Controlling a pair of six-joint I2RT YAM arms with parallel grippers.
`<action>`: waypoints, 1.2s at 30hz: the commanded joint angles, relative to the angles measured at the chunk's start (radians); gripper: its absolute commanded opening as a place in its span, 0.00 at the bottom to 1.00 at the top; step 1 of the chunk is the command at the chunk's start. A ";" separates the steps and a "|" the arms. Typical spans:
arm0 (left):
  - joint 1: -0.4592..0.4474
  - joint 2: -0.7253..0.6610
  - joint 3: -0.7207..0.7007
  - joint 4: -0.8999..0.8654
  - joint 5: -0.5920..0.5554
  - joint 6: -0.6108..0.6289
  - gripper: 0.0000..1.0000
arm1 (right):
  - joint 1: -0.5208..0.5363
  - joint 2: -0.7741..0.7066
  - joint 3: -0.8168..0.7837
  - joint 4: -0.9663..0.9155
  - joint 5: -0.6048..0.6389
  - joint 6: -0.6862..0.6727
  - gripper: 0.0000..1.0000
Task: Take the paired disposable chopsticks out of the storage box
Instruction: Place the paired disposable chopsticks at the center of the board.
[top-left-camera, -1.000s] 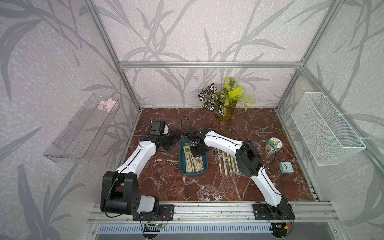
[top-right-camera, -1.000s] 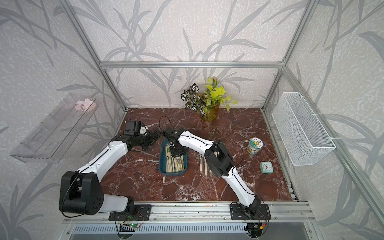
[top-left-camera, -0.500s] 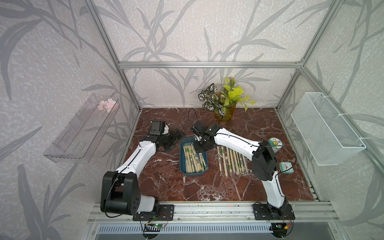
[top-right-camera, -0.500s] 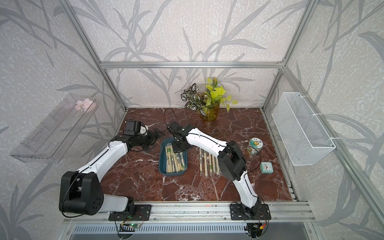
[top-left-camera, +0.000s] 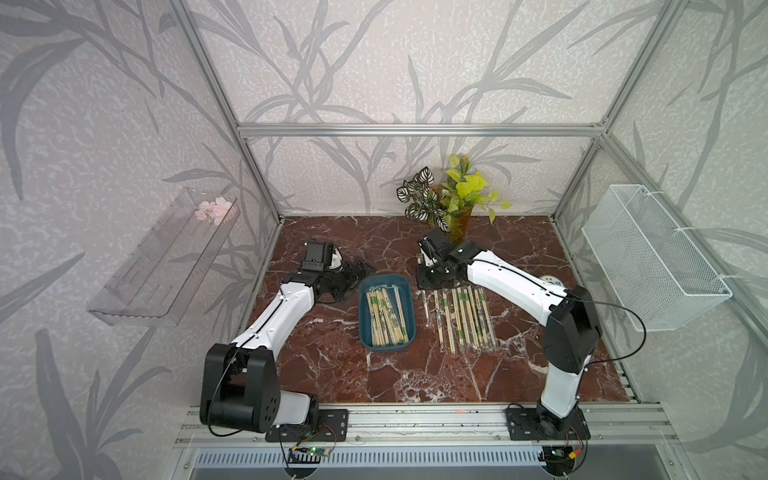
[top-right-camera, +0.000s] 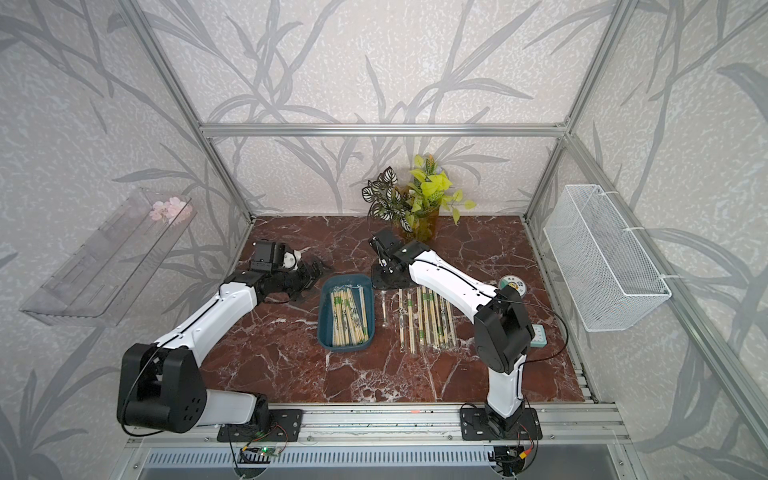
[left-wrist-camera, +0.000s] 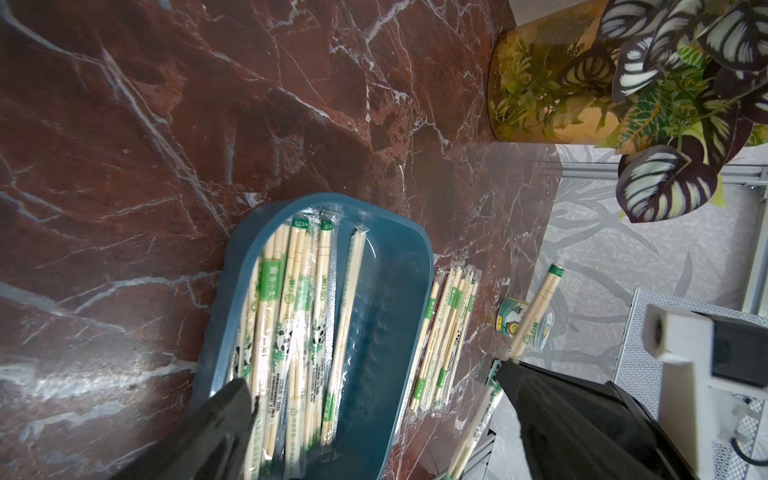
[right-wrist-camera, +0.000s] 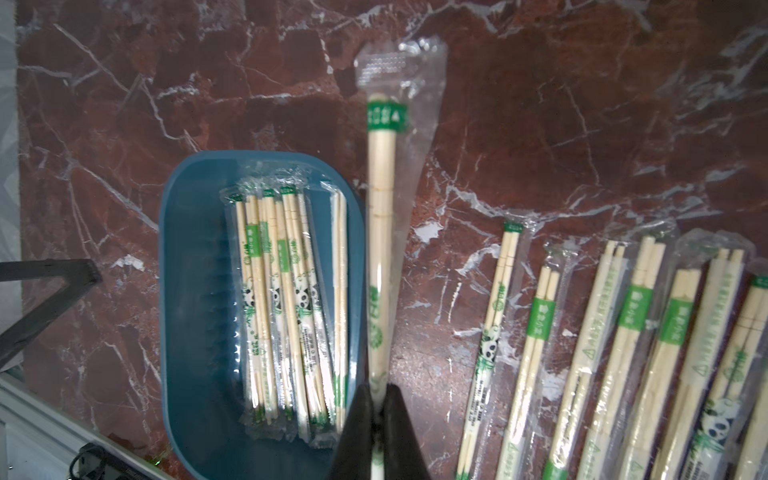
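The storage box (top-left-camera: 386, 348) (top-right-camera: 345, 349) is a dark teal tray in the middle of the table. Several paired disposable chopsticks (top-left-camera: 386, 316) (right-wrist-camera: 282, 299) lie lengthwise in it. More wrapped pairs (top-left-camera: 461, 320) (right-wrist-camera: 623, 332) lie in a row on the table to its right. My right gripper (top-left-camera: 426, 284) (right-wrist-camera: 376, 390) hangs just behind the gap between box and row. It is shut on the middle of one wrapped pair (right-wrist-camera: 382, 216) (top-right-camera: 383, 305). My left gripper (top-left-camera: 358, 270) (left-wrist-camera: 372, 376) stands open and empty over the box's back left corner.
A plant in an amber vase (top-left-camera: 455, 216) stands at the back, close behind the right gripper. A round tin (top-right-camera: 512, 286) and a small teal box (top-right-camera: 538, 336) lie right of the row. A wire basket (top-left-camera: 652, 266) hangs on the right wall, a clear shelf (top-left-camera: 166, 257) on the left.
My right gripper has closed on one pair in the box, lifted it out and swung right and back. The row beside the box now shows in full. The left arm has barely moved.
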 joint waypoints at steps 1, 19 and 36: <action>-0.029 -0.023 0.003 0.018 -0.007 -0.010 1.00 | 0.003 0.016 -0.054 0.012 0.020 -0.015 0.03; -0.121 0.008 0.015 0.035 -0.039 -0.042 1.00 | -0.003 0.163 -0.140 0.077 0.087 -0.009 0.09; -0.130 -0.001 0.003 0.027 -0.090 -0.037 1.00 | -0.002 -0.009 -0.151 0.076 0.032 -0.009 0.28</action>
